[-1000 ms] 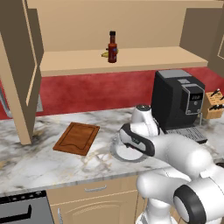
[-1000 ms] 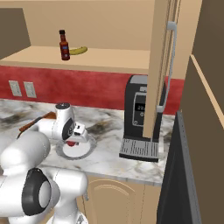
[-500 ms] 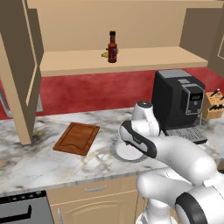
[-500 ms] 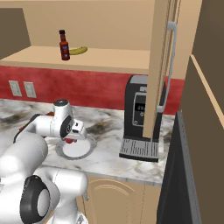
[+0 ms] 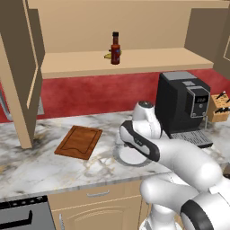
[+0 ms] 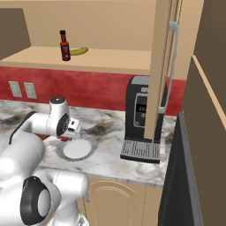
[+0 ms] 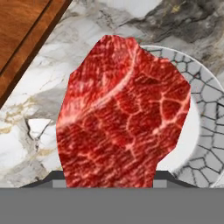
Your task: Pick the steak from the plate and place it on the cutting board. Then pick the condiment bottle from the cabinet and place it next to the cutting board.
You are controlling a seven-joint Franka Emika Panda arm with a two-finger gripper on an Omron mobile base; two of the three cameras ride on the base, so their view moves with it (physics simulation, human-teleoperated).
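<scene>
1. Steak (image 7: 124,118) takes up the middle of the hand view, a red marbled chunk right at the camera, its lower edge cut off at the bottom; it sits partly over the plate (image 7: 205,113) and partly over the marble table (image 7: 39,113).
2. Gripper (image 6: 67,137) fingertips show on both sides of the meat's lower end in the hand view. In the right base view a small red bit shows under the hand, at the plate's far-left rim; the jaws look part-way apart and clamped on the steak.
3. Whether the steak touches the plate or hangs just above it is hard to make out.
4. Plate rim shows a grey cracked pattern, and only its right part is visible in the hand view; in the left base view the arm covers much of it.
5. Cutting board (image 5: 79,142) lies flat on the table to the left of the plate, apart from it, and bare.
6. Behind and right of the plate stands a black coffee machine (image 5: 182,108).
7. Farthest, above the plate, the condiment bottle (image 5: 115,48) stands upright on the shelf of the cabinet (image 5: 134,60), with a banana (image 6: 79,51) just beside it, largely hidden by the bottle in the left base view.
</scene>
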